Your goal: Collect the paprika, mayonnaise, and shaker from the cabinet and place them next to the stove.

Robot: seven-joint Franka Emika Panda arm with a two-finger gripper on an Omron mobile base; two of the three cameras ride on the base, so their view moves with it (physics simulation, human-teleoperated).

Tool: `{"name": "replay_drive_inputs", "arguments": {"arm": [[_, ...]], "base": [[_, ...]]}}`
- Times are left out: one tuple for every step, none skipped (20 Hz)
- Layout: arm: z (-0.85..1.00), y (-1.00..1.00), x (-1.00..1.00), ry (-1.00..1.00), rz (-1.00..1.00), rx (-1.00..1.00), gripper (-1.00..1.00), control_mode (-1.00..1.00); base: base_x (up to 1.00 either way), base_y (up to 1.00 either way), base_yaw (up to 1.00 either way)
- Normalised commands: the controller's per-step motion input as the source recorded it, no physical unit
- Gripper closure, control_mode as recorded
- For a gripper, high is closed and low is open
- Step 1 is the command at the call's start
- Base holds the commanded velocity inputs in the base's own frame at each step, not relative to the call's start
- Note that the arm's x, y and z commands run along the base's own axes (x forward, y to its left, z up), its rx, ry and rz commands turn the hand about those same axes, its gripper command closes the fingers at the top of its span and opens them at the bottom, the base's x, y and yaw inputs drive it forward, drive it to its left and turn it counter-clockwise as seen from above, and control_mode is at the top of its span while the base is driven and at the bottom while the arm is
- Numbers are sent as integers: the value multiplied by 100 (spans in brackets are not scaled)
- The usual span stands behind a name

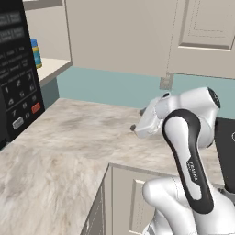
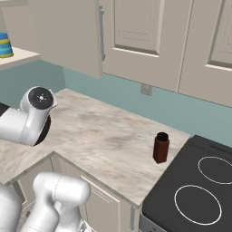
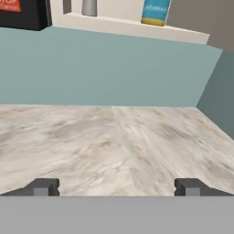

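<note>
The dark red paprika (image 2: 161, 147) stands upright on the counter, just left of the black stove (image 2: 199, 190). The blue-lidded mayonnaise (image 3: 155, 11) sits on the shelf of the cabinet with the open door, and the jar (image 1: 36, 54) also shows beside the microwave. The pale grey shaker (image 3: 89, 7) stands on the same shelf, left of the mayonnaise. My gripper (image 3: 116, 188) is open with nothing between its fingertips (image 3: 43, 187), low over the counter and pointing at the wall below the shelf. From the base the gripper (image 1: 137, 120) is at mid-counter, well short of the shelf.
A black microwave with a keypad (image 1: 16, 78) is mounted above the counter at the left, next to the cabinet shelf (image 1: 53, 69). Panelled cabinet doors (image 2: 136, 27) hang above the teal wall. A wall outlet (image 2: 146, 89) sits over the marbled counter (image 2: 104, 136).
</note>
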Motion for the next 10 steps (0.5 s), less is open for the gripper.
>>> {"name": "replay_drive_inputs", "arguments": {"arm": [[9,62,31,0,4,0,-100,-100],[8,52,29,0,5,0,-100,-100],[8,42,26,0,7,0,-100,-100],[6,37,22,0,8,0,-100,-100],[6,32,22,0,10,0,-100,-100],[3,27,18,0,10,0,-100,-100],[4,24,17,0,11,0,-100,-100],[7,23,17,0,10,0,-100,-100],[5,24,17,0,10,0,-100,-100],[4,21,17,0,10,0,-100,-100]], "base": [[0,0,0],[0,0,0],[0,0,0],[0,0,0],[0,0,0],[0,0,0],[0,0,0],[0,0,0],[0,0,0],[0,0,0]]}}
